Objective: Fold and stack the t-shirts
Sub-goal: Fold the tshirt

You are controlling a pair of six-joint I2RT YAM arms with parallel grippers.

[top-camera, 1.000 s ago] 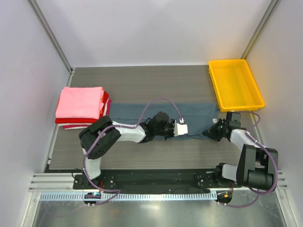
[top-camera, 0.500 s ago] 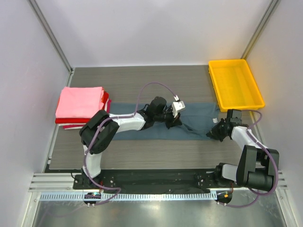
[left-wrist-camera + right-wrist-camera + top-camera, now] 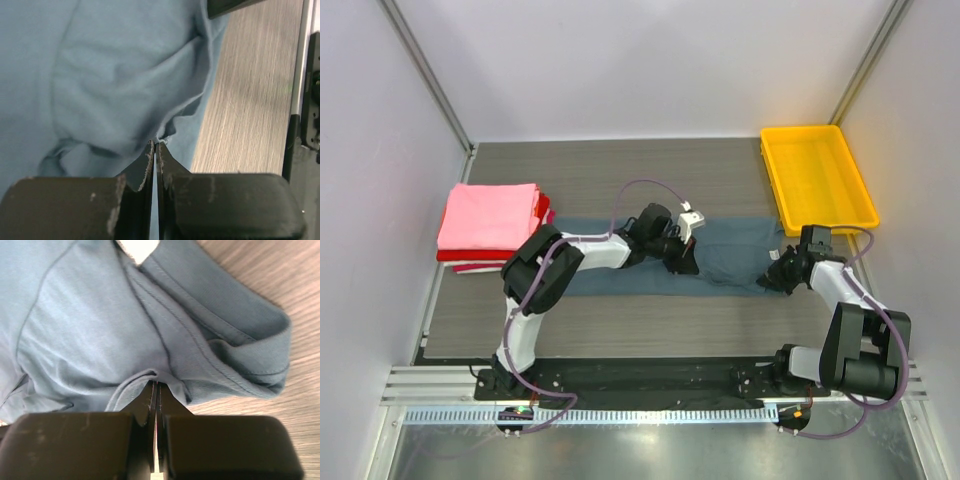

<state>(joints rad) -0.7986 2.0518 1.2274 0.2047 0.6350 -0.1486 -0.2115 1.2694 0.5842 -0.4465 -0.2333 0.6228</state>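
1. Left gripper (image 3: 156, 146): the jaws are pressed together on a small pucker at the edge of the blue tee (image 3: 100, 75), near the middle of the garment.
2. Right gripper (image 3: 155, 385): the jaws are clenched on a gathered fold at the tee's right end, near the tray (image 3: 817, 129).
3. The blue tee lies as a long strip across the table (image 3: 620, 175), rumpled between the two grips. I judge the fold part-made, not yet a neat rectangle.
4. Done: a pink tee (image 3: 490, 215) tops a flat stack at the left, with red (image 3: 470, 256) and white (image 3: 470, 268) edges showing beneath.
5. Left to do: finish folding the blue tee and set it on the stack.
6. Materials: the tees are soft matte cotton with stitched hems and loose wrinkles. The table is grey wood-grain, and the tray is rigid, glossy yellow plastic, rectangular.
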